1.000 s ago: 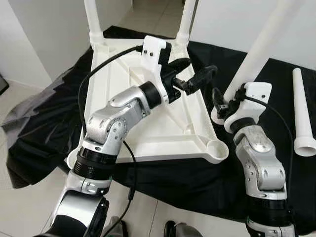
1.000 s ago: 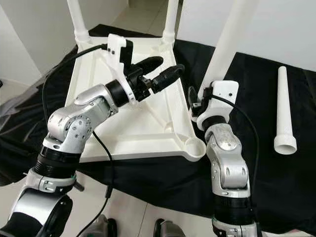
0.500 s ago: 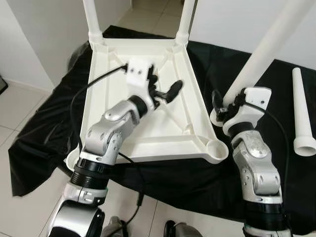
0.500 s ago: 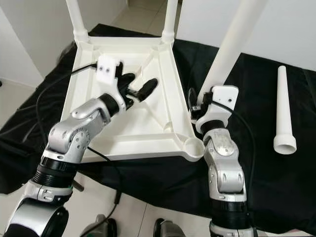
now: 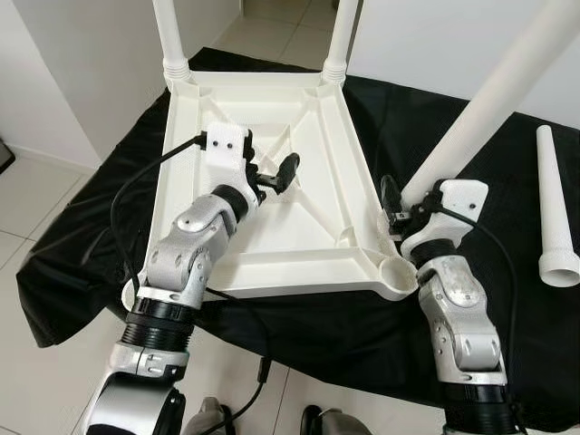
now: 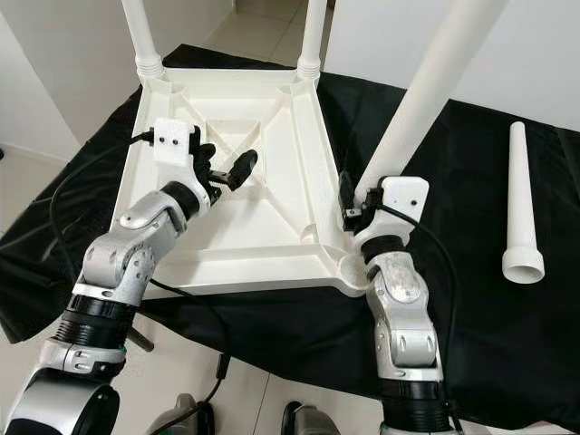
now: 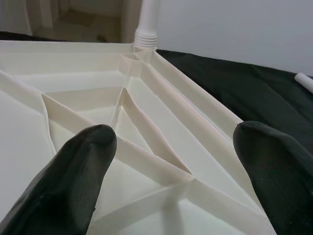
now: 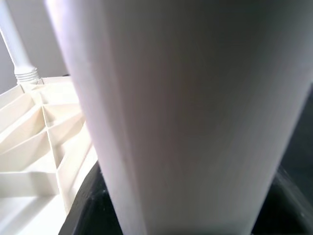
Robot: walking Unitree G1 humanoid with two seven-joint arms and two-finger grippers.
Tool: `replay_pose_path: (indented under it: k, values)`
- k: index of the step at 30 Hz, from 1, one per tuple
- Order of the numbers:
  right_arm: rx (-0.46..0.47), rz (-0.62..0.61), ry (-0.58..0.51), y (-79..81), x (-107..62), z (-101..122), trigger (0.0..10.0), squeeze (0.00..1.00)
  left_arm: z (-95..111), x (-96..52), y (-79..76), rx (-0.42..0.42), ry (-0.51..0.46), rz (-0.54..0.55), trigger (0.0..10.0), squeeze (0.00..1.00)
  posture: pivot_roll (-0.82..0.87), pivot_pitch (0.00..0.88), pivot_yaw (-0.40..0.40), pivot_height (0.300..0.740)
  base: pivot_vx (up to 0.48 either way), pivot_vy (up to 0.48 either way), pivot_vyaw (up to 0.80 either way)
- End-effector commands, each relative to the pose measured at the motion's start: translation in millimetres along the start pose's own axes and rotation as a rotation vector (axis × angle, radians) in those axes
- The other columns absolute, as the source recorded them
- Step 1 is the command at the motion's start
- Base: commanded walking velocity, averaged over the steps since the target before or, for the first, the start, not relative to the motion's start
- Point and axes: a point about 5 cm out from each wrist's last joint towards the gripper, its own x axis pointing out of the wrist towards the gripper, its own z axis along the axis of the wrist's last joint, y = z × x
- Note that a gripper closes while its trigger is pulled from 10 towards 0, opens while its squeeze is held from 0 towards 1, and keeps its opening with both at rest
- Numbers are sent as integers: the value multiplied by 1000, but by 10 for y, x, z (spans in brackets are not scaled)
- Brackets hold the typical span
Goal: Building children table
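While the upturned tabletop [image 5: 272, 208] lay on the black cloth [image 5: 82, 236], the right gripper [image 5: 399, 201] gripped a tilted leg [image 5: 489, 100] beside the near corner socket [image 5: 397, 272]; the leg needed uprighting, then seating. The left gripper [image 5: 272, 174] hovered open over the ribs.

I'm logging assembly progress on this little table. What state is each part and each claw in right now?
Tabletop: upside down on the black cloth.
Two far legs: fitted, upright.
Near right socket: no leg in it yet.
Third leg: tilted, gripped at its lower end, beside that socket.
Fourth leg: lying loose on the cloth.
Left claw: open above the tabletop ribs.
Right claw: shut on the third leg.
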Motion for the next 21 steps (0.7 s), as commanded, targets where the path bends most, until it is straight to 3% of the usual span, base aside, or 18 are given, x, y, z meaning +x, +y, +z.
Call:
replay_pose_path:
  k: [1,4,8,12,14,16,21]
  values:
    - [10,-10,-24,-19,-45,30,10000,0,-22,-34,-111,32,-19,-56,10000,0,28,144,-23,740,0,0,0]
    - [11,-16,-22,-22,-68,19,10000,0,-42,-61,-161,31,-24,-84,10000,0,30,142,-26,740,0,0,0]
    - [1,-23,-22,-19,-132,-7,10000,0,-131,-187,-281,124,-39,-169,10000,0,32,139,-44,740,0,0,0]
    - [-3,-19,-22,-14,-160,-16,10000,0,-179,-257,-355,155,-44,-228,10000,0,33,137,-49,740,0,0,0]
    - [-10,-18,-18,-17,-193,-26,10000,0,-252,-349,-461,182,-41,-315,10000,0,27,137,-51,740,0,0,0]
    - [-10,-18,-18,-17,-193,-26,10000,0,-252,-349,-461,182,-41,-315,10000,0,27,137,-51,740,0,0,0]
    - [-18,-11,-5,3,-256,-44,10000,0,-325,-475,-597,174,-40,-446,10000,0,19,140,-48,740,0,0,0]
